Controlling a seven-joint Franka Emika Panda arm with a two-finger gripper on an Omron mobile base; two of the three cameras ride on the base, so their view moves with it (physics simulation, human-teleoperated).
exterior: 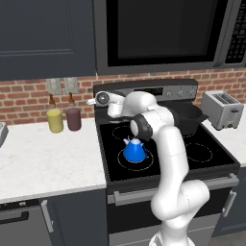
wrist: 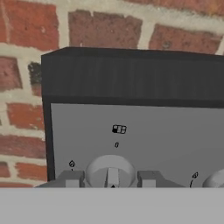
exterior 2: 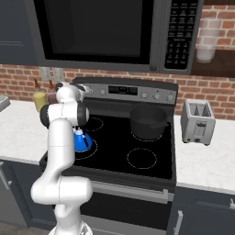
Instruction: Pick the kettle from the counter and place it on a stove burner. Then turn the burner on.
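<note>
1 kettle below hand.

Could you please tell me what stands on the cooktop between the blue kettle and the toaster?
In the right base view, the wide dark grey pot stands on a back burner between the kettle and the toaster; the front right burner ring there is bare.

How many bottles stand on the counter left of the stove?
2: a yellow bottle and a dark maroon bottle beside it, against the brick wall; others may sit behind the arm.
</note>
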